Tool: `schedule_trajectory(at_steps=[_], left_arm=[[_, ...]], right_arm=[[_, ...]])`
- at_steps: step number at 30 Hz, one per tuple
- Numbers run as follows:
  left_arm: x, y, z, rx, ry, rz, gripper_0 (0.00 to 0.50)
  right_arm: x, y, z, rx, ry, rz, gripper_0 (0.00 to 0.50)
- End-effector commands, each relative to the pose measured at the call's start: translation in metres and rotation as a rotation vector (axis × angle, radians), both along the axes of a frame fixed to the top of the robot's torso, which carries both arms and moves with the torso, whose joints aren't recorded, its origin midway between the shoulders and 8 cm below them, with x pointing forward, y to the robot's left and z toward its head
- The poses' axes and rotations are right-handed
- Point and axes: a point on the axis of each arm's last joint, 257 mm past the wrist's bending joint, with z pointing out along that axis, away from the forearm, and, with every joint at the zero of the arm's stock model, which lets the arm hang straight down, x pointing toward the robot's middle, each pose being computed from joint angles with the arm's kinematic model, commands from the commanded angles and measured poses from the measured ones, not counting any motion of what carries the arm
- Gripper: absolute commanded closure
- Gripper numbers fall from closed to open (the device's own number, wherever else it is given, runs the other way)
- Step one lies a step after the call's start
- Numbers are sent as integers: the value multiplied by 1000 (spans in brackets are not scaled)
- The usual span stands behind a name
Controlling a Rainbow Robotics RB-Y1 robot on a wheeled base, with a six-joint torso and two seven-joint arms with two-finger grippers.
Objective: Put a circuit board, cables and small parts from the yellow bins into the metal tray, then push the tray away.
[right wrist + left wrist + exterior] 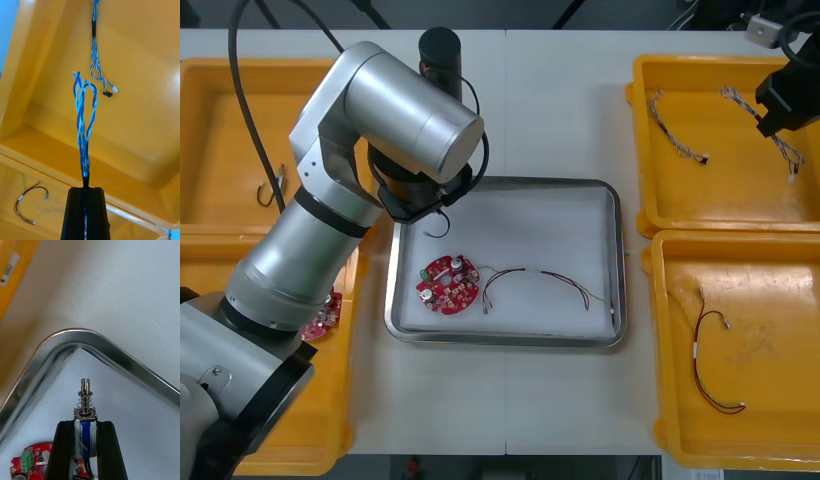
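My left gripper (85,426) is shut on a small metal part (85,399) with a spring and a blue and white body. It hangs just inside the far left corner of the metal tray (75,335). The tray (612,250) holds a round red circuit board (447,283) and a dark cable (545,278). Over the far right yellow bin (660,210), my right gripper (783,105) is shut on a twisted blue and white cable (84,123). That cable is lifted above the bin floor. A second blue and white cable (675,130) lies in the same bin.
The near right bin (780,440) holds a red and yellow cable (710,365). Another red circuit board (326,316) lies in the near left bin, partly under my left arm. A small item (270,190) sits in the far left bin.
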Motion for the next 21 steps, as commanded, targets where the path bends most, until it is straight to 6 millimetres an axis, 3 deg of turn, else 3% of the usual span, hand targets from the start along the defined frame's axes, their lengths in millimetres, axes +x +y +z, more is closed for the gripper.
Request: schedule_trajectory(at_steps=[1,21], left_arm=[[6,-24,-9,-1,-32,-37,500],[-4,-31,-39,-27,35,3,492]], right_arm=[[2,-8,40,-57,-119,26,500],[1,10,13,-68,-130,54,500]])
